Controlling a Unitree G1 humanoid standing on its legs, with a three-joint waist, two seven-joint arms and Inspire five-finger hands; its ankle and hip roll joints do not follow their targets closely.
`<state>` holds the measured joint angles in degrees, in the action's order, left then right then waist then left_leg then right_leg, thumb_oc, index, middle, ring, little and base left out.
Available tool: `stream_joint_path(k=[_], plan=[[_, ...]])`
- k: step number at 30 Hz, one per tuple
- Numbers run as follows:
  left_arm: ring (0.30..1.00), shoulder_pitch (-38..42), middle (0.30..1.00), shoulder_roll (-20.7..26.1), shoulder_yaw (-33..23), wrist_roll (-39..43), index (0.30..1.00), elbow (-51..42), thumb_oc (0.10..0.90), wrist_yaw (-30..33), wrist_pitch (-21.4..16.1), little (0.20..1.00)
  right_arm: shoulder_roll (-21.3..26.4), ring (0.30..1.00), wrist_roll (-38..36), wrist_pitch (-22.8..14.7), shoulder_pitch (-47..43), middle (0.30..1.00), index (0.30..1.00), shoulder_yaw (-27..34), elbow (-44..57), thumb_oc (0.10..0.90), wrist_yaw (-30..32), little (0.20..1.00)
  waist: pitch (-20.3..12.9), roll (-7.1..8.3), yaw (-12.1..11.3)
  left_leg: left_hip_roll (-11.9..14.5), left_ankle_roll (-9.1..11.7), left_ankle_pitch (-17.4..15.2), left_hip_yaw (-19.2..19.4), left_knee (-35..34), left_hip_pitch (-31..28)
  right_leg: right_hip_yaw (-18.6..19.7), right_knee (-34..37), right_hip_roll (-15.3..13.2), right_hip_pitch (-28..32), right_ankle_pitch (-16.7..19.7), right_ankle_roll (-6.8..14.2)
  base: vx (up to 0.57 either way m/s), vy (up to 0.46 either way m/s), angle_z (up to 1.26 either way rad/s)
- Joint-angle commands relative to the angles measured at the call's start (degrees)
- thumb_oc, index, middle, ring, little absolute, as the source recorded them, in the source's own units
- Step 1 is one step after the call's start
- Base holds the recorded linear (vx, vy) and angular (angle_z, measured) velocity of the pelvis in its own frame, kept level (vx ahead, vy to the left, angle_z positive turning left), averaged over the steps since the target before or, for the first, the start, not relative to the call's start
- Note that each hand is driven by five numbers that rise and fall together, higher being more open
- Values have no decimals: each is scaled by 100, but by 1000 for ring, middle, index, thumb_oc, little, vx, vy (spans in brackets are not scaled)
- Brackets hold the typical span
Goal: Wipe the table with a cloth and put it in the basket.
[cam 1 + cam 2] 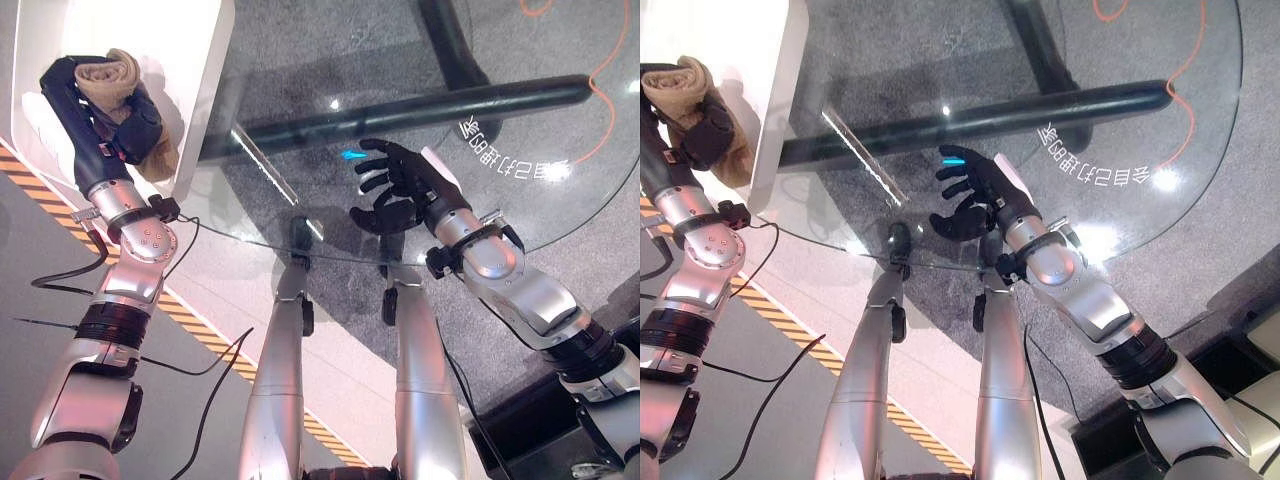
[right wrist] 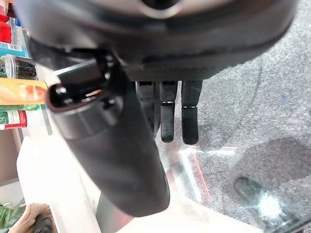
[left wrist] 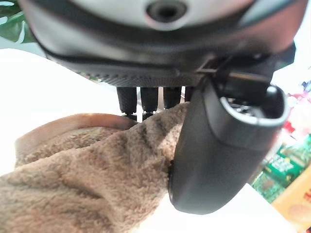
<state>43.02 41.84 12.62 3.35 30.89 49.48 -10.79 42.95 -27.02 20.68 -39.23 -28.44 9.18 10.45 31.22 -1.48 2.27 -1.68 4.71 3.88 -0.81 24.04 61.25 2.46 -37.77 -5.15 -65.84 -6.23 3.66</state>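
A brown fluffy cloth is bunched in my left hand, which is shut on it with the thumb pressed against the pile. Hand and cloth hang over the white basket at the far left, beside the round glass table. One end of the cloth droops down past the hand inside the basket's wall. My right hand hovers over the near part of the glass, open, with straight fingers and nothing in it.
A black tubular table frame runs under the glass. White lettering is printed on the tabletop. An orange cable lies on the grey carpet beyond. Yellow-black floor tape runs by the basket's near side.
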Motion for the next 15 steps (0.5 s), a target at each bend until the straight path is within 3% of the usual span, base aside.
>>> stream_joint_path(k=[1, 4, 5, 7, 13, 14, 15], plan=[[300, 55, 300, 504, -377, -160, 300, 160, 100, 530, -77, 200, 183, 900, -139, 82, 581, 900, 900, -246, -116, 800, -128, 900, -143, -168, 82, -239, -298, -715, 753, 612, 136, -370, 981, 136, 21, 661, 146, 0, 0, 0], [300, 240, 300, 547, -285, 15, 300, 300, 100, 332, -40, 200, 162, 900, -169, 50, 553, 900, 900, -222, -143, 800, -160, 900, -143, -142, 91, -248, -285, -714, 726, 650, 209, -382, 949, 136, -34, 667, 158, -14, -5, 0], [300, 371, 300, 567, -277, 88, 300, 321, 100, 214, -28, 200, 168, 900, -171, 54, 453, 900, 900, -194, -135, 800, -162, 900, -143, -131, 105, -256, -315, -538, 769, 597, 398, -412, 1019, 112, -205, 836, 134, -66, -13, 0], [300, 477, 300, 525, -236, 156, 300, 378, 100, 9, -3, 200, 120, 900, -170, 95, 380, 900, 900, -178, -153, 800, -176, 900, -143, -107, 111, -260, -309, -504, 762, 574, 438, -431, 1034, 116, -236, 852, 137, -51, -9, 1], [300, 847, 300, 464, 53, 242, 300, 698, 100, -441, 384, 200, 90, 900, -234, 121, 150, 900, 900, -224, -297, 800, -190, 900, -143, -26, 161, -247, -299, -464, 746, 575, 548, -435, 1011, 177, -329, 868, 131, 0, 0, 0], [375, 907, 375, 474, 99, 293, 375, 764, 188, -519, 465, 288, 75, 900, -211, 94, 136, 900, 900, -221, -342, 800, -221, 900, -143, -13, 170, -249, -297, -457, 746, 572, 557, -434, 1019, 188, -337, 877, 132, 0, 0, 0], [559, 997, 559, 480, 181, 443, 559, 879, 402, -612, 535, 502, 79, 900, -214, 65, 89, 900, 900, -232, -393, 800, -254, 900, -143, 5, 187, -246, -290, -441, 744, 560, 567, -436, 1029, 200, -341, 887, 138, 0, 0, 0]])
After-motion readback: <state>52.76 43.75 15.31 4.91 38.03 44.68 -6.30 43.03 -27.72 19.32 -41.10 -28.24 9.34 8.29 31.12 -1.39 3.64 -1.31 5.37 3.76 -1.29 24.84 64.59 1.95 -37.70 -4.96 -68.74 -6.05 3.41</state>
